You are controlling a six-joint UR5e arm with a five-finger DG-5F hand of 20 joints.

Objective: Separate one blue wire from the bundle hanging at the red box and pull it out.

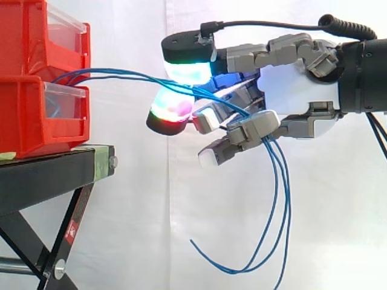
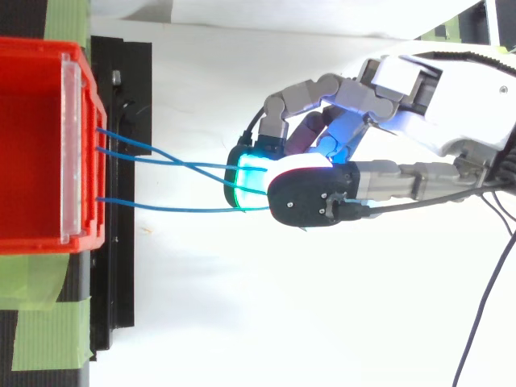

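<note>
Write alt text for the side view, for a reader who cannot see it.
A robot hand coming in from the right pinches blue wires between two glowing fingertips. The wires run from stacked red boxes on a black stand at left, pass through the hand and hang in loops below it, before a white curtain.

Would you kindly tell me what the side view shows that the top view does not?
Side view: the blue wires drooping in a loop below the hand, two red bins stacked, and the crossed legs of the black stand. Top view: three wires leaving the bin's front at separate spots, and green tape by the stand. Both: the hand closed on the wires a little way out from the bins.
</note>
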